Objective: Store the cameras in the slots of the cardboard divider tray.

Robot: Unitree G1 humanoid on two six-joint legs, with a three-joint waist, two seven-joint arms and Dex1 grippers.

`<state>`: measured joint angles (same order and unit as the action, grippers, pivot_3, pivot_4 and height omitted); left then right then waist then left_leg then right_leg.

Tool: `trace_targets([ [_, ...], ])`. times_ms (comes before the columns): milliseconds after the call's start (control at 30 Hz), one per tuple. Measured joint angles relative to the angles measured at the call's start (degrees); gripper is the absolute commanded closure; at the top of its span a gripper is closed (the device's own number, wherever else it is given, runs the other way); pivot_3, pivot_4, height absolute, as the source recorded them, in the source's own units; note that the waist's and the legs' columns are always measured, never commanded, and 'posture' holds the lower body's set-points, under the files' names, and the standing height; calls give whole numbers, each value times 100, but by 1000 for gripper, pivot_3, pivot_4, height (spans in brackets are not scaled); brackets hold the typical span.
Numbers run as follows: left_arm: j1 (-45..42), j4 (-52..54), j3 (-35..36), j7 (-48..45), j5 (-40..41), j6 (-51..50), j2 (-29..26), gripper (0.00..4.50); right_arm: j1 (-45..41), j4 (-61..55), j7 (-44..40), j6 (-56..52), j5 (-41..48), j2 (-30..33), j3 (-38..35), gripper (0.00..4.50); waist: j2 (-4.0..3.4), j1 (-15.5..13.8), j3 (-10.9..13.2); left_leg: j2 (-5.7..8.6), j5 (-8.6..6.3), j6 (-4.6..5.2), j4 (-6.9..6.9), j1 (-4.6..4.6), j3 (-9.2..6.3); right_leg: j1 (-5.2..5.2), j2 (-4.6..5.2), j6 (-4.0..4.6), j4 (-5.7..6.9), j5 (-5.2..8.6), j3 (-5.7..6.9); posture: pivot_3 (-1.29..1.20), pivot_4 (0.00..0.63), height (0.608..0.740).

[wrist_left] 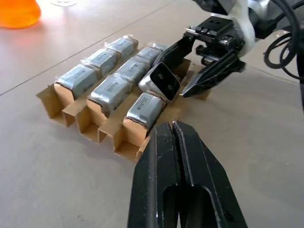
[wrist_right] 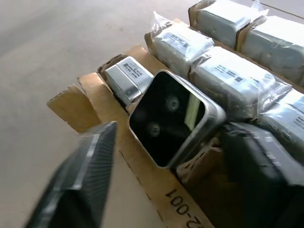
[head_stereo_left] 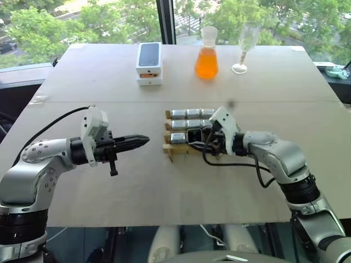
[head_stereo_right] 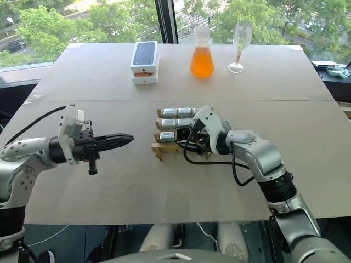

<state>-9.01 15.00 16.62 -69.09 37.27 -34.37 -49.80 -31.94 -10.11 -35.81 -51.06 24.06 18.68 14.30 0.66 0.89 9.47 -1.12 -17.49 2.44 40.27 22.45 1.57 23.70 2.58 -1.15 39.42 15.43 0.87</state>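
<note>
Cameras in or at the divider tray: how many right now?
8. Three fill the far row, three the middle row, one sits in the near row's left slot, and one leans tilted between the right gripper's fingers. The gripper may hide more.

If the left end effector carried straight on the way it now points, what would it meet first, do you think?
Probably the cardboard divider tray, at its near corner; the shut left end effector points right at it, though depth is unclear.
</note>
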Motion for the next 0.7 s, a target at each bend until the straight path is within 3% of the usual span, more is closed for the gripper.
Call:
trace_targets([
  [33, -21, 0, -42, -7, 0, 8, 0, 4500, 7, 14, -13, 5, 11, -10, -37, 3027, 0, -2, 0, 0, 0, 0, 0, 1, 0, 0, 0, 0, 0, 0, 0, 0, 150, 740],
  [100, -119, -33, -179, -60, -3, 62, 0, 4500, 19, -24, -190, 172, 130, -60, -152, 3917, 0, 12, 0, -1, 0, 0, 0, -1, 0, 0, -2, 0, 0, 0, -1, 0, 150, 740],
  [133, -161, -39, -205, -68, -4, 89, 0, 4500, 33, 1, -197, 204, 126, -90, -148, 3981, 1, 14, -1, -3, 0, 0, 0, -1, 0, 0, -4, 1, 1, -1, -1, 0, 150, 740],
  [333, -192, -206, -356, -121, -17, 215, -6, 4500, 250, 86, -383, 681, 86, -91, -180, 3981, -1, 6, 1, -3, 0, 1, -3, -1, 0, 0, -4, 2, 0, -1, -1, 0, 150, 740],
  [700, -297, -372, -370, -388, -9, 291, -185, 4500, 369, 497, -986, 2937, -462, -125, -161, 3981, -1, -5, 5, -2, 2, -4, -3, 7, -1, 4, -7, 2, -6, -1, 1, 0, 150, 740],
])
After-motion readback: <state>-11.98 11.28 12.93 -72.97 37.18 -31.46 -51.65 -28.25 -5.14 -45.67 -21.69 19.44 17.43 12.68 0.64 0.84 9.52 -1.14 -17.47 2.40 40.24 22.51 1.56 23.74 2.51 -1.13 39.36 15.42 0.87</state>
